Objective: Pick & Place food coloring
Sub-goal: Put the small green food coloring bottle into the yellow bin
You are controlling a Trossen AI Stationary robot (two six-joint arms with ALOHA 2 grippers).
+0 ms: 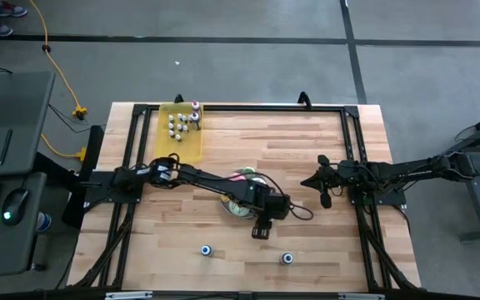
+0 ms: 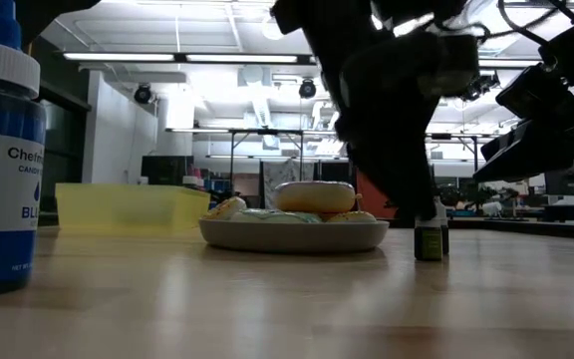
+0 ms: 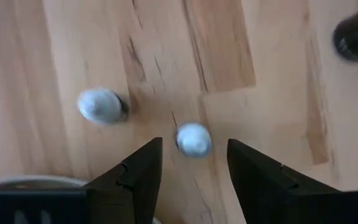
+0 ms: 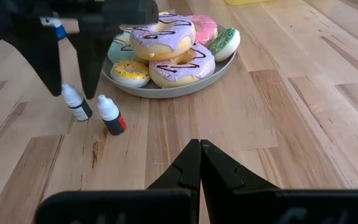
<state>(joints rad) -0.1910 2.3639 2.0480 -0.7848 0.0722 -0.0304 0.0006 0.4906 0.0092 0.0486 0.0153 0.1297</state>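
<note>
Two small food-coloring bottles stand by the doughnut plate, and the left gripper [image 3: 191, 168] hovers spread over one of them.

Judging by this, the reach-in step of a pick is in hand: one white-capped bottle [image 3: 193, 139] sits between the spread fingers, its neighbour [image 3: 101, 106] just beside it at about 10 o'clock, so the next move calls for a straight descent and a squeeze without knocking that neighbour. On the table both stand just off the plate [image 1: 238, 210] at roughly 4 o'clock; two more bottles [image 1: 207, 250] wait nearer the 6 o'clock edge. The yellow tray [image 1: 182, 143] at 11 o'clock holds a cluster of bottles; the plate holds frosted doughnuts [image 4: 169, 43]. The right gripper [image 4: 199, 163] waits at 3 o'clock, fingers pressed together.
</note>
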